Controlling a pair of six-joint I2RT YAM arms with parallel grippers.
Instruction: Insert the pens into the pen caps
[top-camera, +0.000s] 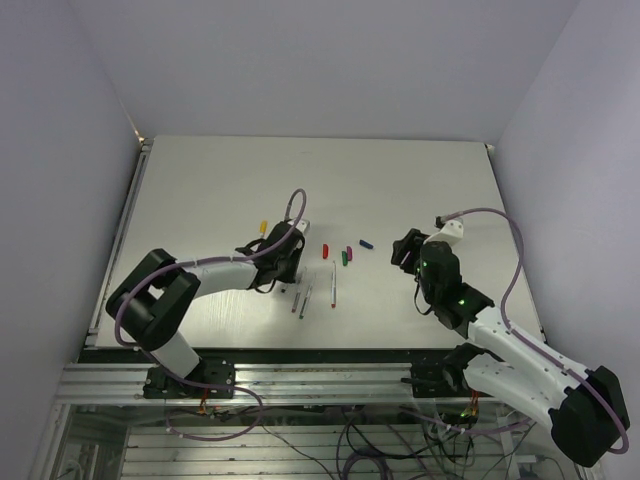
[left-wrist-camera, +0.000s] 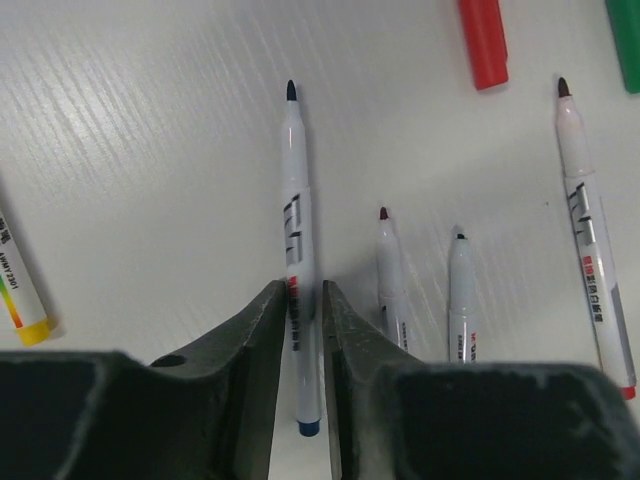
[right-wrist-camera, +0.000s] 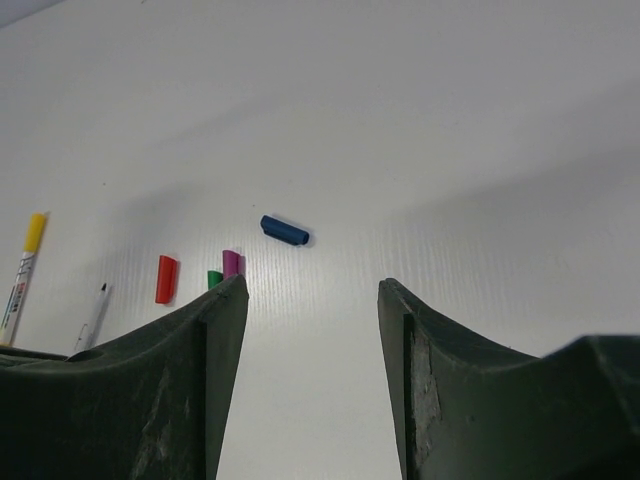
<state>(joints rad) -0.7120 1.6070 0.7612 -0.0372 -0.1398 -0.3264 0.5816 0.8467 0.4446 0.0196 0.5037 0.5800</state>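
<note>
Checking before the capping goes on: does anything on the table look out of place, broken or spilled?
Nothing looks spilled or broken. The yellow pen lies off by itself and seems already capped, and the blue cap lies a little apart from the red cap, green cap and purple cap.

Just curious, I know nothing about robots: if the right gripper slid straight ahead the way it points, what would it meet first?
Probably the blue cap, lying ahead slightly left of centre of the open right gripper, though depth is hard to judge.
</note>
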